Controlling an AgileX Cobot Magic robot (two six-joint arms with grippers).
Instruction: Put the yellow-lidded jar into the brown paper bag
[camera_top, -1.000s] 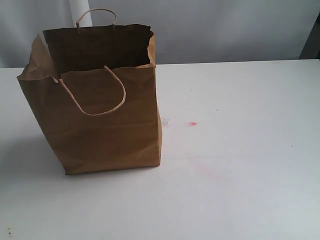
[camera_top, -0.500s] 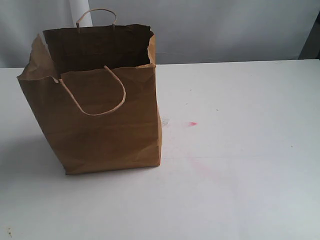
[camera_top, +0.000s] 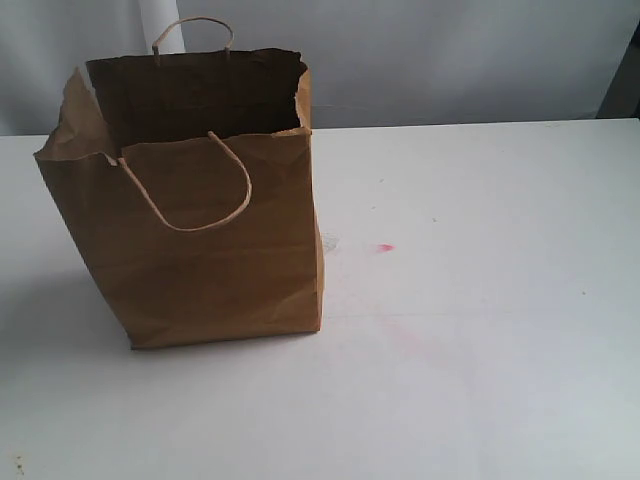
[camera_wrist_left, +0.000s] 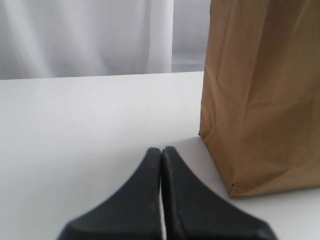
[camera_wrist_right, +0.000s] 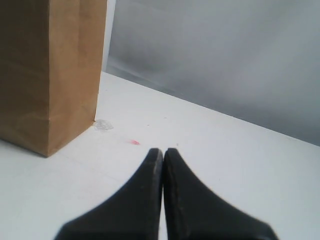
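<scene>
The brown paper bag (camera_top: 200, 220) stands upright and open on the left of the white table, its cord handles showing at the rim. The left wrist view has the bag (camera_wrist_left: 260, 95) beside the left gripper (camera_wrist_left: 161, 150), which is shut with nothing between its fingers and a little short of the bag's bottom corner. In the right wrist view the bag (camera_wrist_right: 47, 70) stands off to one side of the right gripper (camera_wrist_right: 163, 151), also shut and empty above the table. The yellow-lidded jar is not visible in any view. Neither gripper appears in the exterior view.
The white table (camera_top: 480, 300) carries a small red mark (camera_top: 385, 247) and a faint pink smear (camera_top: 410, 340) to the right of the bag. A grey wall runs behind the table's far edge, with a white curtain (camera_wrist_left: 85, 35) in the left wrist view.
</scene>
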